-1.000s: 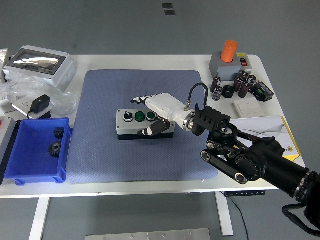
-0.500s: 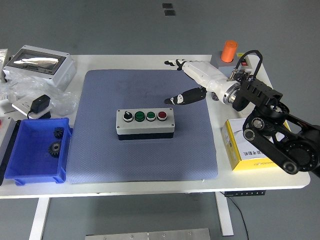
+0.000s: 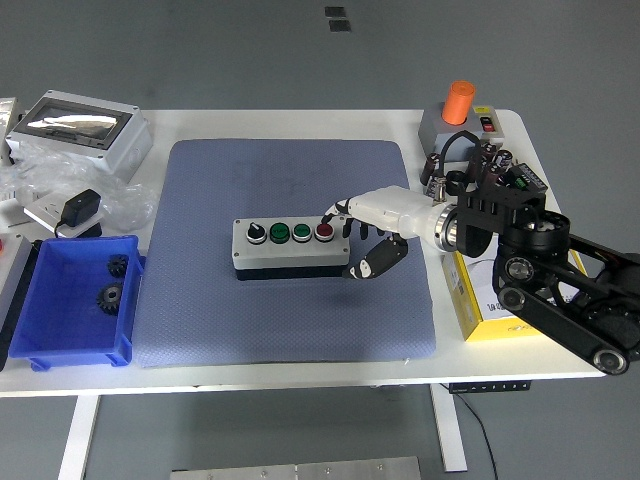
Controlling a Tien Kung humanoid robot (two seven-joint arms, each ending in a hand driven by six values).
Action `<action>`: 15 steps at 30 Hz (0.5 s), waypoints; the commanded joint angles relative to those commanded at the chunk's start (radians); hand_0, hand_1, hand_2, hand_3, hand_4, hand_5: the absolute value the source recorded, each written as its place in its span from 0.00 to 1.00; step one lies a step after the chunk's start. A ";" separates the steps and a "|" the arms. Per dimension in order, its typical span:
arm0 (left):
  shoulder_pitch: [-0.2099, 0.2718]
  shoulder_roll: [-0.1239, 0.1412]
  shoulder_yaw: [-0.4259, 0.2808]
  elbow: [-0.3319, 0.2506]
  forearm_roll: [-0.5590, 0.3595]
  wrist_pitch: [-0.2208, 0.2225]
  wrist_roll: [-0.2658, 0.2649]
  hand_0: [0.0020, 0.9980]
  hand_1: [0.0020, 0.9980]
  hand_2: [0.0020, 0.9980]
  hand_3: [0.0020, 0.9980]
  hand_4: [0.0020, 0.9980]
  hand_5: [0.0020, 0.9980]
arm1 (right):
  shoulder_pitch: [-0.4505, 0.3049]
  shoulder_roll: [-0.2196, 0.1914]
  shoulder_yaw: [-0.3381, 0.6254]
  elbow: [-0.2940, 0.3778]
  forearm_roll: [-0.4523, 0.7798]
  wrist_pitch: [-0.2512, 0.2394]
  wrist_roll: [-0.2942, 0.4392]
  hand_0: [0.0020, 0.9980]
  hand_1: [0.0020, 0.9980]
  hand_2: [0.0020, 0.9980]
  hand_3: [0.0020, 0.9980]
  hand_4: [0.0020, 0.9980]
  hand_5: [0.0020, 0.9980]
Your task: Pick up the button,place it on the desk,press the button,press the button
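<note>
Button box (image 3: 291,247) flat on blue mat (image 3: 200,300), mid-table. Right hand (image 3: 370,235) just beside box's right end, fingers loosely curled, holding nothing (thumb low by the base). Risk: sideways nudge sliding box, or fingertip missing red button (image 3: 324,232).

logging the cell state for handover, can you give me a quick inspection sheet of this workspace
surface: white table with a blue-grey mat over the middle
job's things: button box on the mat, flat, with a black knob, two green buttons and a red one
clutter: blue bin holding gears, grey case, yellow box, capacitors, orange-topped switch
fingers: right hand at the box's right end, by the red button; contact unclear; left arm not seen
cables: black adapter on plastic bags
surroundings: grey floor, nobody seen
</note>
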 joint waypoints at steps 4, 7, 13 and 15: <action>-0.002 0.000 0.002 0.000 -0.001 0.000 0.001 0.65 0.66 0.63 0.72 0.66 0.49 | 0.006 0.024 -0.006 -0.026 -0.003 -0.011 0.002 0.21 0.29 0.26 0.83 0.30 0.02; -0.003 0.000 0.003 0.000 0.000 0.000 0.001 0.65 0.66 0.63 0.72 0.66 0.49 | 0.008 0.035 -0.003 -0.048 -0.005 -0.020 0.002 0.20 0.26 0.25 0.83 0.27 0.00; -0.003 -0.001 0.005 0.000 -0.001 -0.001 0.001 0.65 0.66 0.63 0.72 0.66 0.49 | 0.006 0.049 0.001 -0.102 -0.016 -0.028 -0.001 0.20 0.24 0.24 0.82 0.26 0.00; -0.004 -0.002 0.006 0.000 -0.002 -0.001 0.001 0.65 0.66 0.63 0.72 0.66 0.49 | 0.004 0.050 -0.002 -0.113 -0.017 -0.027 -0.003 0.20 0.24 0.24 0.82 0.26 0.00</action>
